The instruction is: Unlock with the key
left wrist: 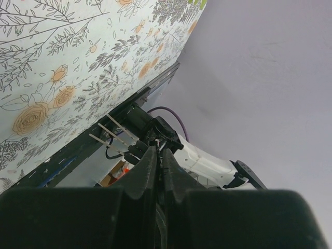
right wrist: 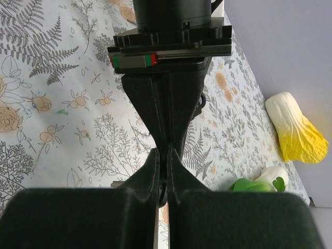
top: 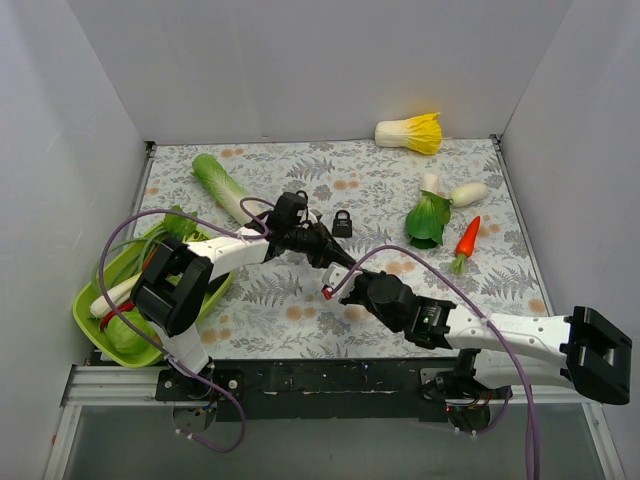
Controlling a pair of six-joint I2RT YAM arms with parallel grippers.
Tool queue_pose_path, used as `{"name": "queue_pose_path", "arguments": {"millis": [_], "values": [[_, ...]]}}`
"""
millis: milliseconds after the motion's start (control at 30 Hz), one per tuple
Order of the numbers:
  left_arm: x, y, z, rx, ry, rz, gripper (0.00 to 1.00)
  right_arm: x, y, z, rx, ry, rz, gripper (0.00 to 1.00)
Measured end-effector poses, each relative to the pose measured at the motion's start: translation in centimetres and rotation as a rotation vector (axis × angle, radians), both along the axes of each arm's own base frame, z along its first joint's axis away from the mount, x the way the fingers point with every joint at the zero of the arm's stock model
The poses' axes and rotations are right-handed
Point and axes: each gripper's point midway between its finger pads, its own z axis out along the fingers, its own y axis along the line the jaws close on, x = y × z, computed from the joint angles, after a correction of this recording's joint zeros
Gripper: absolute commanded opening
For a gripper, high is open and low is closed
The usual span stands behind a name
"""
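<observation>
your left gripper (left wrist: 157, 151) has its fingers pressed almost together, with only a dark sliver between them. your right gripper (right wrist: 163, 154) looks the same, and the two meet tip to tip above the floral cloth (right wrist: 62, 119). no key shows clearly in any view, but your left gripper seems to pinch something thin, perhaps a key. the small black padlock (top: 342, 223) rests on the cloth just beyond the meeting tips, apart from both. expect it to be rigid, dense and apt to skid if pushed. pin its body by the flat sides and leave the keyhole free. a key would be thin and slick, so pinch its bow. the red and green tag (right wrist: 134, 60) on the left gripper shows no legible writing.
</observation>
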Motion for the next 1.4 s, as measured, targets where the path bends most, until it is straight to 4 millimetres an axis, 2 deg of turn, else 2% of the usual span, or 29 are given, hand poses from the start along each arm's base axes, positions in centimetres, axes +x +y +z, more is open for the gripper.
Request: {"name": "queue_pose_path", "arguments": {"millis": [33,133,167,200,333,433,533,633,700,833,1000,1167,1400], "values": [[0.2,0.1,0.0,0.001,-0.004,0.005,0.00,0.0,0.0,0.0,0.002,0.001,-0.006,0.21],[0.5,0.2,-0.2,0.009,-0.052,-0.002,0.00,-0.1,0.0,-0.2,0.031,0.031,-0.022,0.35],[0.8,0.3,-0.4,0.025,-0.090,0.000,0.00,-0.2,-0.2,-0.3,0.042,0.047,-0.034,0.44],[1.3,0.5,-0.6,0.043,-0.133,0.000,0.00,-0.3,-0.4,-0.2,0.062,0.062,-0.048,0.49],[3.5,1.5,-0.8,0.131,-0.341,0.013,0.00,-0.7,-1.6,1.7,0.222,0.125,-0.117,0.64],[4.8,2.7,0.4,0.186,-0.518,0.023,0.00,-0.8,-2.5,3.2,0.357,0.191,-0.151,0.64],[5.3,3.5,2.7,0.190,-0.699,0.015,0.00,0.4,-3.6,3.6,0.453,0.283,-0.187,0.63],[4.6,4.0,4.9,0.146,-0.882,-0.026,0.00,2.1,-4.9,3.1,0.536,0.400,-0.208,0.63],[3.3,4.2,6.0,0.087,-0.994,-0.068,0.00,2.3,-5.0,2.9,0.582,0.478,-0.183,0.64],[0.4,4.6,7.2,-0.031,-1.135,-0.141,0.00,0.7,-2.8,3.9,0.677,0.634,-0.012,0.64],[-1.6,4.6,9.4,-0.161,-1.251,-0.176,0.00,-2.5,0.2,7.0,0.763,0.751,0.247,0.65],[-3.0,4.5,10.9,-0.268,-1.301,-0.191,0.00,-3.6,1.2,8.0,0.790,0.801,0.344,0.62],[-4.1,4.4,12.2,-0.346,-1.325,-0.214,0.00,-4.0,1.8,8.3,0.826,0.846,0.392,0.59]]}}
